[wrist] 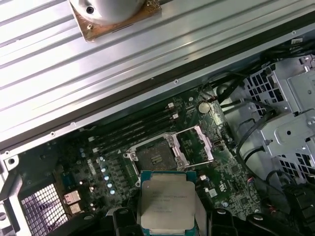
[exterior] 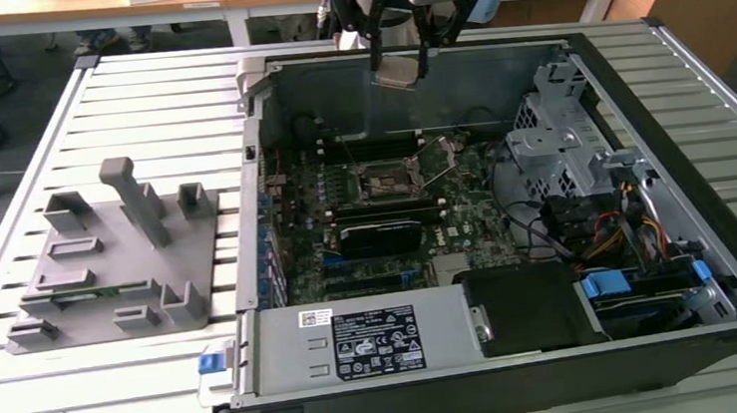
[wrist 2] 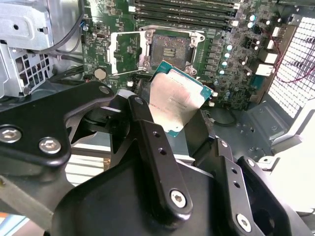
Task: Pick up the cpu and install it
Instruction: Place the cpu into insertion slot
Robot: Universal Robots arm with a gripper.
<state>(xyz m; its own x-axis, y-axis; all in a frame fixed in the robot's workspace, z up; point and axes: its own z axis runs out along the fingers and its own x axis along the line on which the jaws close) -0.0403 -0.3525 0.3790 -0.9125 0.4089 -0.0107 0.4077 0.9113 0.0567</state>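
The claw (exterior: 399, 62), upper middle of the exterior view, is closed on the cpu (exterior: 396, 74), pinching its opposite edges. It looks light, stiff, thin and probably slippery, with a delicate underside, so the edges suit. The open socket (exterior: 384, 178) sits below, near centre.

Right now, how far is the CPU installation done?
Done: the cpu is picked up, clamped in the gripper above the open case. In hand: it hangs over the motherboard, apart from the socket. Left: the socket is open and empty; the cpu is not yet seated.
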